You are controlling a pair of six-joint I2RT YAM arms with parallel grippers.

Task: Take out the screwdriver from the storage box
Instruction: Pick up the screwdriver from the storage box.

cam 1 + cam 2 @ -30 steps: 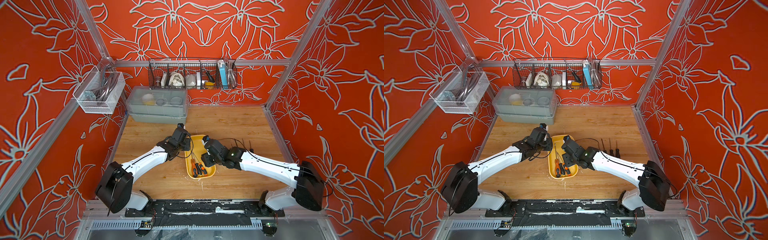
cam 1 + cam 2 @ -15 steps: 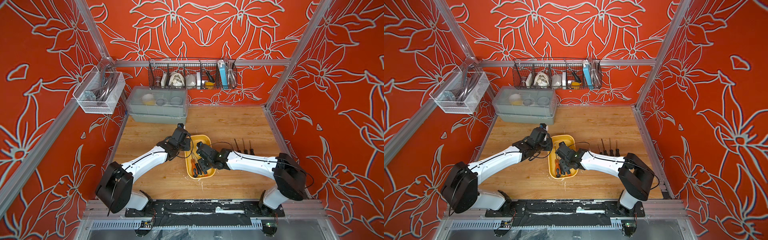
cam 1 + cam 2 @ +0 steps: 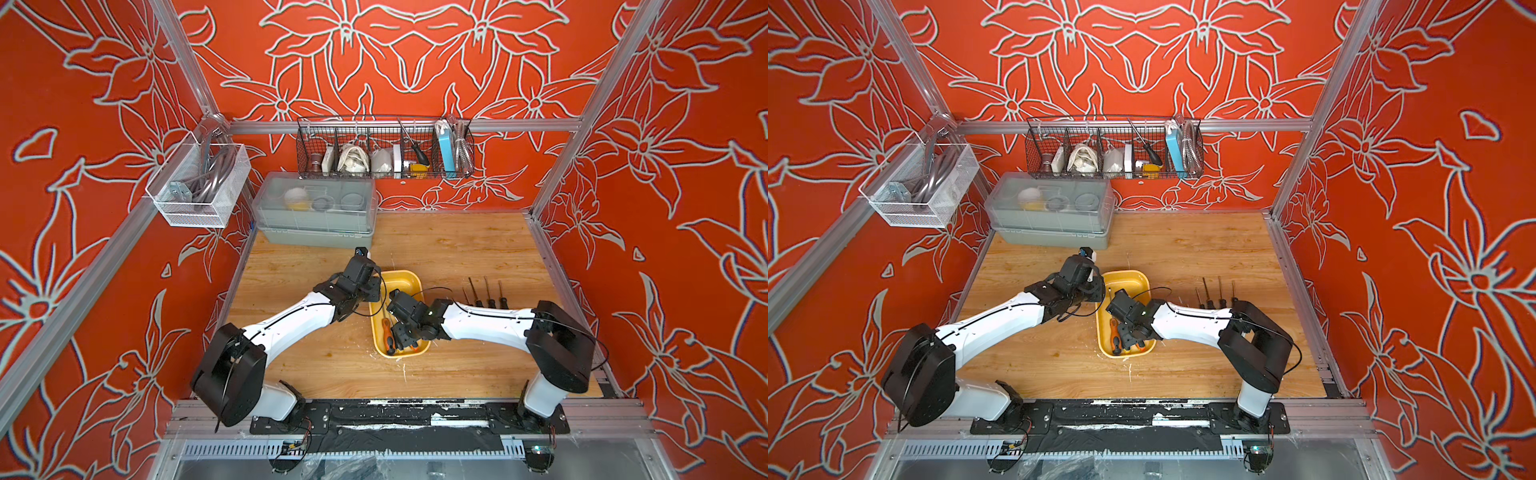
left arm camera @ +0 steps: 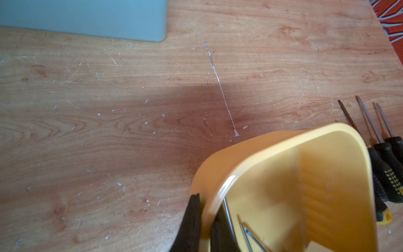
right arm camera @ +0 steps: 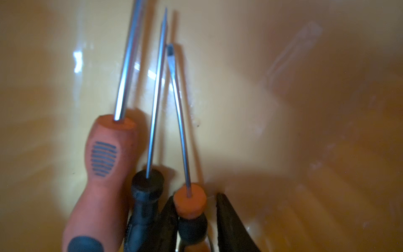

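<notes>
Three red walls (image 3: 415, 62) patterned with pale flower outlines shut in your wooden tabletop (image 3: 457, 249), with metal rails (image 3: 519, 124) along their edges. At the back left of the wood sits a grey box (image 3: 316, 208) with a translucent lid. Above it a black wire basket (image 3: 384, 149) hangs on the back rail, and a white mesh basket (image 3: 199, 187) hangs on the left wall. The storage box (image 3: 401, 275) lies near the middle of the table, its long side running front to back, with both arms meeting over it. A row of dark-handled screwdrivers (image 3: 484, 293) lies on the wood to its right, apart from it.

In both top views the wrists hide the fingers, and inside the box you can clearly make out only the big orange-handled screwdriver (image 3: 387, 332) at the near end, with parts of other handles beside it. Your left wrist camera fills the gap. The left gripper (image 4: 207, 206) is clamped on the box's side wall, one finger outside and one inside. The wood there is flecked with white specks and crossed by a long pale scratch (image 4: 220, 87).

Your right wrist camera shows three tools on the yellow floor: that big one, a black-handled one (image 5: 146, 196), and the small screwdriver (image 5: 190, 203) with an orange collar. The right gripper (image 5: 195, 198) straddles that small handle, only partly closed. One finger touches it and the other stands just clear.
</notes>
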